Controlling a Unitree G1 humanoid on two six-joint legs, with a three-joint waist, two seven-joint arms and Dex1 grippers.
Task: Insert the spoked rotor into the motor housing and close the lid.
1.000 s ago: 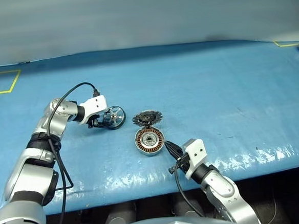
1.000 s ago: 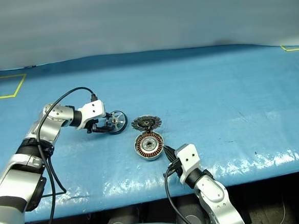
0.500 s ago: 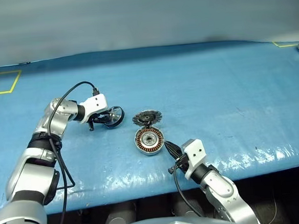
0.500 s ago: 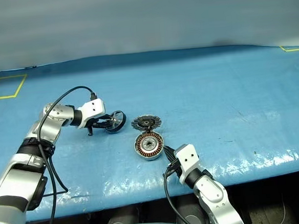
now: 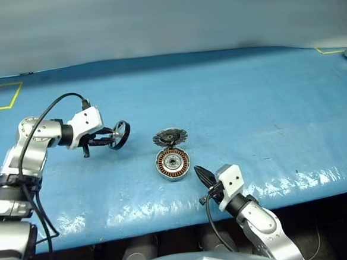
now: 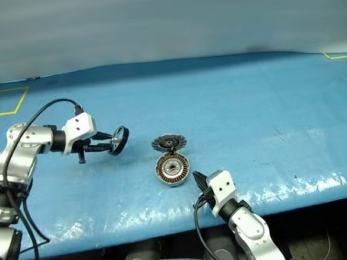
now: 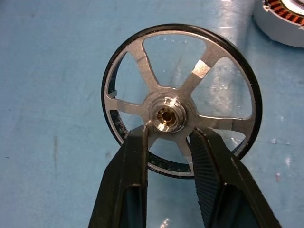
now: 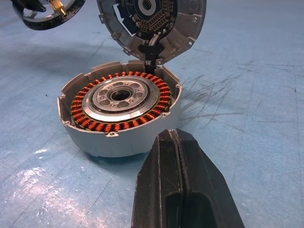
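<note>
The two eye views look forward and down from the head over the blue table (image 5: 249,101), far enough back to take in both arms, and they share nearly the whole scene. The left wrist view looks along the left gripper (image 7: 167,137) from very close, with the rotor (image 7: 180,99) held between its fingertips and an edge of the housing (image 7: 280,23) beyond, a part the eye views also cover. The right wrist view looks low and nearly level along the right gripper (image 8: 176,142) at the housing (image 8: 118,114) just ahead and the lid (image 8: 152,23) behind it, sharing the housing with the left wrist view.
</note>
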